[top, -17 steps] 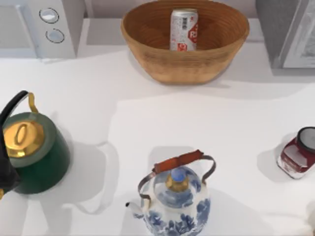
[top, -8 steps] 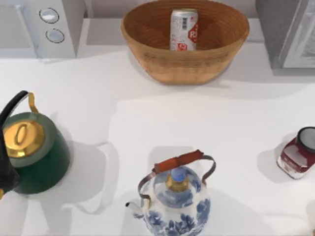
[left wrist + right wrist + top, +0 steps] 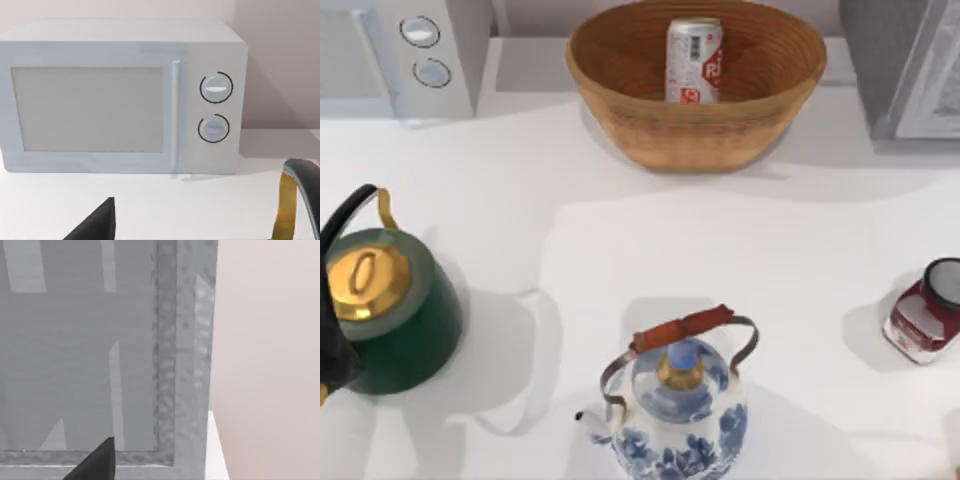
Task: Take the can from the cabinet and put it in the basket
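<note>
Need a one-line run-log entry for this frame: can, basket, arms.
can: upright inside basket | cabinet: top view's right | left arm: parked by green kettle | step: placement looks done

No legible text; only unreadable red marks on the can (image 3: 693, 62)

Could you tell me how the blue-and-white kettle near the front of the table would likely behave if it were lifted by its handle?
The blue-and-white kettle looks like glazed ceramic, so probably rigid, fairly heavy for its size and breakable if knocked. Its handle arches on thin metal arms, so the body may swing when lifted. The knobbed lid seems loose-fitting and could slip off if tilted.
</note>
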### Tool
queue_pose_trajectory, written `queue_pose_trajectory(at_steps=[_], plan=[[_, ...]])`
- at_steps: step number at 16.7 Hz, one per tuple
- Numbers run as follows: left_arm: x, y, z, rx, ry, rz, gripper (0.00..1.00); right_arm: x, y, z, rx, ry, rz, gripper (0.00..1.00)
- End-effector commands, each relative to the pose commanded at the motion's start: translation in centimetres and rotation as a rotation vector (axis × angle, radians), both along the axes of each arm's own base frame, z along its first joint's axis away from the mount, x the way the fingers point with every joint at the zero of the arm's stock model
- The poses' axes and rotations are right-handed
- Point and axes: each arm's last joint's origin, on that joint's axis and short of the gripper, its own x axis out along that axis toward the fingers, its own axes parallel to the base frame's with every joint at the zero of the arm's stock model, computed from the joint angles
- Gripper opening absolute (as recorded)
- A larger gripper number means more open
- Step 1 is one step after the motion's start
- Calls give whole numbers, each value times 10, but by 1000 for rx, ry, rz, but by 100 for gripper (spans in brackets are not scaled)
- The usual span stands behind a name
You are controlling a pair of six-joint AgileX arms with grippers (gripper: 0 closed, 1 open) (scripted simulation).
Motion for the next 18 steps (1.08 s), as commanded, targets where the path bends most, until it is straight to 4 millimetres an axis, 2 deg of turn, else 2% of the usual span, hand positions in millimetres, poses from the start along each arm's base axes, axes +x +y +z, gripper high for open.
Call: queue_pose_trajectory(at_steps=[4, 7, 10, 13, 16, 18], plan=[[0, 0, 0, 0, 0, 0, 100, 13, -29, 72, 5, 2, 3, 100], [0, 0, 0, 0, 0, 0, 100, 15, -32, 139, 23, 13, 5, 100], [0, 0, 0, 0, 0, 0, 100, 9, -16, 204, 40, 23, 6, 100], [0, 0, 0, 0, 0, 0, 100, -4, 12, 258, 32, 18, 8, 100], [0, 0, 0, 0, 0, 0, 100, -16, 38, 292, 9, 6, 9, 100], [0, 0, 0, 0, 0, 0, 100, -19, 45, 300, 1, 1, 9, 100]])
